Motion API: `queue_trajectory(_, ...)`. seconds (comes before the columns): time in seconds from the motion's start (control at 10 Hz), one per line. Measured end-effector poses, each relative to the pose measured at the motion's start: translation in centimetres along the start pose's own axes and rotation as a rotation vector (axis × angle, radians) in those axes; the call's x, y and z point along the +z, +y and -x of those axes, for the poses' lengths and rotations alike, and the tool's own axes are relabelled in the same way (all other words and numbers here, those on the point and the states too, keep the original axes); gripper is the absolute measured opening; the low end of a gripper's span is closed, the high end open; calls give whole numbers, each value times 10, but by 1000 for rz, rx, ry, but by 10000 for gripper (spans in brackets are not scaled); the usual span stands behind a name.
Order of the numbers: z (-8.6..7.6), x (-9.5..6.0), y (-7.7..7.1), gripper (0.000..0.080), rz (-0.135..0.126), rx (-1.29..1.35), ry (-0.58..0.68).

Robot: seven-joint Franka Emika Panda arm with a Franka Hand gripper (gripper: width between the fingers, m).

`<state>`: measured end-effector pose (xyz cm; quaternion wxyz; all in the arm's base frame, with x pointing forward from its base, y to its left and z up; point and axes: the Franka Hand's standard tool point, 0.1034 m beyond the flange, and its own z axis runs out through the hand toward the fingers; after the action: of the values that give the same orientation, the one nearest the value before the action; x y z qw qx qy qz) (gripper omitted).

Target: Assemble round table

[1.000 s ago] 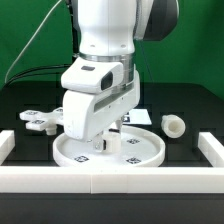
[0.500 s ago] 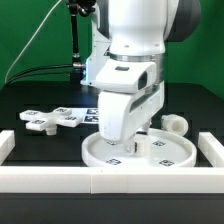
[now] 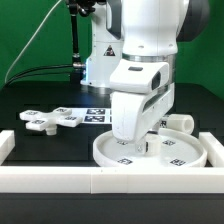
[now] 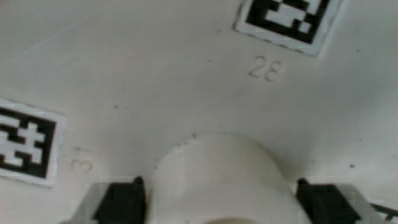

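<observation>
The large rimmed round disc (image 3: 168,152) lies flat on the table at the front, toward the exterior view's right, by the border rail. My gripper (image 3: 134,140) reaches down into its middle. In the wrist view my gripper (image 4: 222,205) is shut on the disc's raised central hub (image 4: 221,170), with a black finger (image 4: 125,200) on either side. The disc's flat face (image 4: 160,70) shows tags. The short cylinder leg (image 3: 180,122) lies just behind the disc at the right. The cross-shaped base (image 3: 50,120) lies on the table at the left.
The long white border rail (image 3: 60,180) runs along the front, with raised ends at the left (image 3: 5,143) and right (image 3: 214,142). The marker board (image 3: 97,113) lies behind the disc. A black stand (image 3: 76,45) rises at the back.
My gripper and the round disc have slid together toward the exterior view's right, up close to the leg and the rail's right end. The base has not moved, but the leg has turned and shifted a little to the right.
</observation>
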<state>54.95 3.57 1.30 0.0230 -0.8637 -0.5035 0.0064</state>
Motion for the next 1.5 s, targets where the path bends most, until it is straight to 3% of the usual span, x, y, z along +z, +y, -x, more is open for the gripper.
queue_trajectory(0.1, 0, 0, 0, 406, 0, 0, 0)
queue_trajectory(0.2, 0, 0, 0, 609, 0, 0, 0)
queue_trajectory(0.4, 4, -9, -2, 640, 14, 45, 5)
queue_trajectory(0.7, 15, -35, -33, 649, 30, 225, 6)
queue_trajectory(0.9, 6, -53, -57, 649, 43, 346, 9)
queue_trajectory(1.1, -12, -60, -83, 649, 49, 401, 13)
queue_trajectory(1.2, -19, -59, -90, 649, 45, 387, 9)
queue_trajectory(1.5, -17, -57, -90, 649, 35, 387, -5)
